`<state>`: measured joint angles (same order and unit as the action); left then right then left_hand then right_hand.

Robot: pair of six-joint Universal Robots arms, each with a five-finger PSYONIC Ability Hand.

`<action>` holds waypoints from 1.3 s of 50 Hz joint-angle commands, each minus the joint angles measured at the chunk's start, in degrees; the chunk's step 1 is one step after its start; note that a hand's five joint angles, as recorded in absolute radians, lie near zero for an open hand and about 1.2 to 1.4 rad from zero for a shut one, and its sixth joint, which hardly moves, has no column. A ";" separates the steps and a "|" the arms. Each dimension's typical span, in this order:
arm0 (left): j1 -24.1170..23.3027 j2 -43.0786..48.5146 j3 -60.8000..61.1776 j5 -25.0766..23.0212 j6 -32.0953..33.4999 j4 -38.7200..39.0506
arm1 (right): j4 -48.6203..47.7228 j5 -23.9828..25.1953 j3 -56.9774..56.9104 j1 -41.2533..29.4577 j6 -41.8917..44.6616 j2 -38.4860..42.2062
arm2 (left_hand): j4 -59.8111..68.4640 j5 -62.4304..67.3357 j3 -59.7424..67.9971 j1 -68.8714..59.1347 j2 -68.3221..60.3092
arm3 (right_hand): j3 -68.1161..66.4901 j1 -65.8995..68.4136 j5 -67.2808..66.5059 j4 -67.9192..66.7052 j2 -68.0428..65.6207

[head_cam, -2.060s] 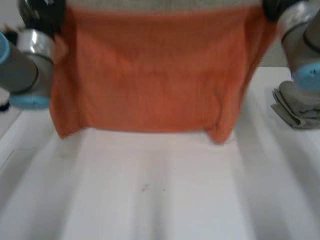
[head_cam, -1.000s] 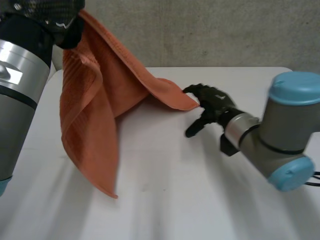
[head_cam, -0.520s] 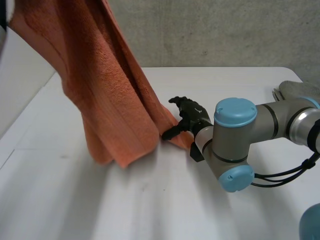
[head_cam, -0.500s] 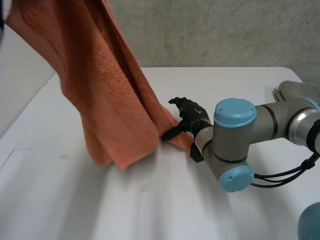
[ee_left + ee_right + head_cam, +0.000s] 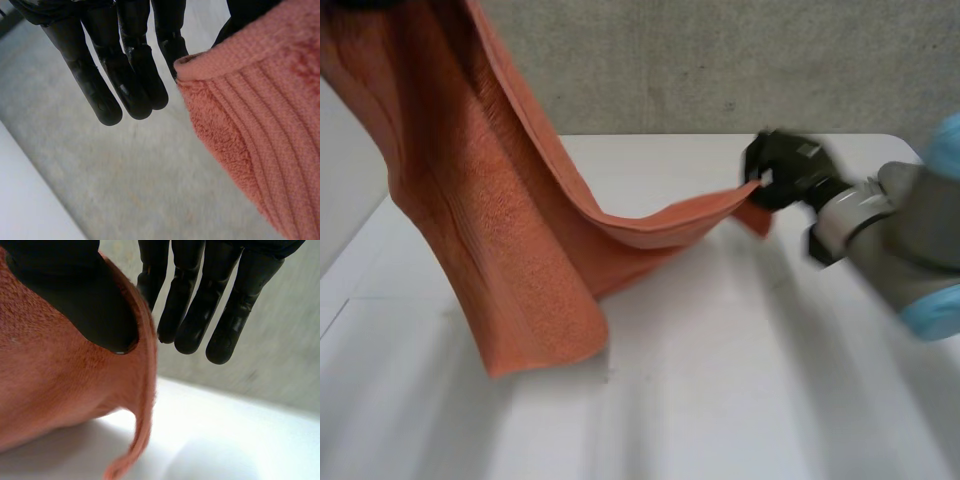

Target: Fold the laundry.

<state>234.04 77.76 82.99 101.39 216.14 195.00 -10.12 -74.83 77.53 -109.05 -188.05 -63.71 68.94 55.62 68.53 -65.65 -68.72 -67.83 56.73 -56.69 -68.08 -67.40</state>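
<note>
now that the right hand holds its corner low above the table, the orange towel hangs stretched above the table, lower fold touching it. right hand clamps that corner; left hand pinches the top edge. looks ready to spread.

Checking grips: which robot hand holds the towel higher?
The left robot hand: its end of the orange towel hangs from high above the table, while the right robot hand pinches a corner much lower.
</note>
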 commanded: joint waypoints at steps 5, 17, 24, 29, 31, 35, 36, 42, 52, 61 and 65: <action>14.51 2.92 9.38 -4.52 -0.19 -4.45 | 36.27 10.57 -8.35 13.94 39.73 -20.48 | 11.06 14.38 11.47 -14.35 -11.28 | -12.17 23.27 -13.31 -11.92 -12.60; 15.30 20.21 12.90 -9.10 0.07 -12.80 | 50.20 6.46 -4.06 13.25 60.43 -19.28 | 11.06 14.38 11.47 -14.35 -11.28 | -12.17 23.27 -13.31 -11.92 -12.60; 17.32 32.77 7.56 -9.10 1.12 -9.12 | 48.45 -3.21 -10.63 6.48 60.44 -3.37 | 11.06 14.38 11.47 -14.35 -11.28 | -12.17 23.27 -13.31 -11.92 -12.60; 17.94 39.39 -0.97 -9.10 3.67 -4.02 | 40.02 -5.68 -20.12 5.51 57.19 4.10 | 11.06 14.38 11.47 -14.35 -11.28 | -12.17 23.27 -13.31 -11.92 -12.60; 18.20 40.62 -4.40 -9.19 4.64 -1.48 | 34.51 -5.86 -26.86 5.51 53.08 7.17 | 11.06 14.38 11.47 -14.35 -11.28 | -12.17 23.27 -13.31 -11.92 -12.60; 19.26 41.86 -12.66 -9.72 5.17 9.41 | 25.36 -6.12 -39.60 5.51 45.09 10.52 | 11.06 14.38 11.47 -14.35 -11.28 | -12.17 23.27 -13.31 -11.92 -12.60; 19.52 41.68 -15.55 -10.41 5.08 14.74 | 23.50 -6.30 -42.35 5.51 43.66 10.97 | 11.06 14.38 11.47 -14.35 -11.28 | -12.17 23.27 -13.31 -11.92 -12.60; 19.96 40.02 -22.69 -11.56 4.90 28.06 | 10.94 -11.03 -55.28 5.42 36.97 11.50 | 11.06 14.38 11.47 -14.35 -11.28 | -12.17 23.27 -13.31 -11.92 -12.60; 21.45 30.09 -15.07 -12.44 -0.72 28.60 | 7.40 -10.87 -43.72 3.23 36.70 3.86 | 11.06 14.38 11.47 -14.35 -11.28 | -12.17 23.27 -13.31 -11.92 -12.60; 23.56 23.58 6.99 -15.69 -1.95 27.19 | 8.63 -4.28 -16.65 3.40 37.40 -6.25 | 11.06 14.38 11.47 -14.35 -11.28 | -12.17 23.27 -13.31 -11.92 -12.60; 23.74 23.40 16.49 -18.15 -1.43 27.28 | 8.72 -1.03 -3.29 3.84 37.93 -8.89 | 11.06 14.38 11.47 -14.35 -11.28 | -12.17 23.27 -13.31 -11.92 -12.60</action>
<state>257.28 102.15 83.94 86.90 214.10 222.49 -2.14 -81.24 54.11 -105.72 -150.83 -67.69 68.95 55.62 68.54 -65.65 -68.73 -67.83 56.77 -56.88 -68.09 -67.40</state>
